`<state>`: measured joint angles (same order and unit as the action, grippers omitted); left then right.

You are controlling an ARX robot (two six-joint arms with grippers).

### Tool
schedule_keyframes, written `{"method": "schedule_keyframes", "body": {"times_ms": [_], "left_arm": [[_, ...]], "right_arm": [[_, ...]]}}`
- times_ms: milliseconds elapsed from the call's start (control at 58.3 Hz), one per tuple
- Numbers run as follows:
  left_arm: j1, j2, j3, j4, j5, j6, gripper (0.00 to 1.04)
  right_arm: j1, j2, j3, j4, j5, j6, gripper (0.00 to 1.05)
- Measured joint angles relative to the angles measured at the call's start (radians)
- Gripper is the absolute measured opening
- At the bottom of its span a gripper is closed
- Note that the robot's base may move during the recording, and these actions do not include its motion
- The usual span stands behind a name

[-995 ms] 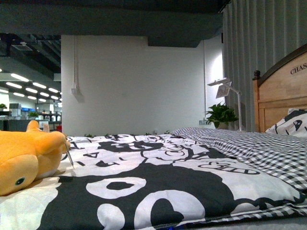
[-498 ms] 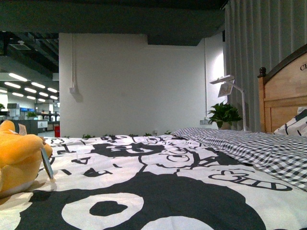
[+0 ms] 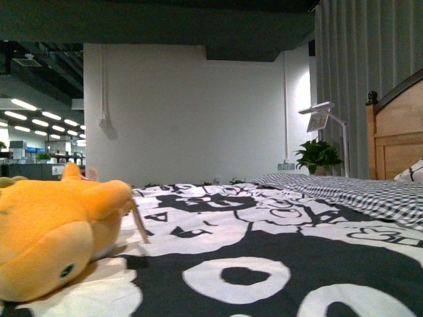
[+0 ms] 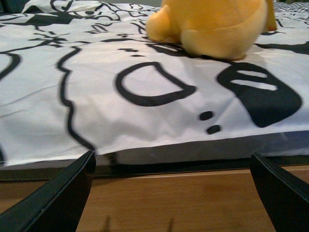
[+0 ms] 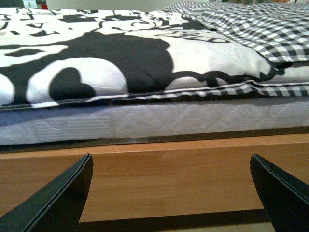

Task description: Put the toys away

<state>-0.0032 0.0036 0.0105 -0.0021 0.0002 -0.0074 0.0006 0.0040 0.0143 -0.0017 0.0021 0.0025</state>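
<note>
An orange-yellow plush animal (image 3: 56, 231) lies on the black-and-white bedspread (image 3: 264, 264) at the left of the front view, with a round black eye and a paper tag at its side. It also shows in the left wrist view (image 4: 212, 26), further in on the bed beyond the edge. My left gripper (image 4: 174, 193) is open and empty, level with the wooden bed frame (image 4: 169, 198), short of the plush. My right gripper (image 5: 171, 193) is open and empty in front of the bed frame (image 5: 169, 179). Neither arm shows in the front view.
A wooden headboard (image 3: 396, 135) and a checked blanket (image 3: 357, 191) are at the right. A white lamp (image 3: 327, 119) and a potted plant (image 3: 317, 155) stand beyond the bed. The mattress side (image 5: 145, 123) sits above the frame.
The front view has shifted: the plush now shows larger and further right in the picture, and the headboard has slid toward the right edge.
</note>
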Motion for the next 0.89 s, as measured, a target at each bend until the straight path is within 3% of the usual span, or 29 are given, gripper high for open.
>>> {"method": "schedule_keyframes", "body": {"times_ms": [892], "left_arm": [[0.0,-0.003,-0.001,-0.001,-0.003,0.0,0.98]], "right_arm": [[0.0,-0.001,0.0,0.0,-0.006,0.0,0.98]]}}
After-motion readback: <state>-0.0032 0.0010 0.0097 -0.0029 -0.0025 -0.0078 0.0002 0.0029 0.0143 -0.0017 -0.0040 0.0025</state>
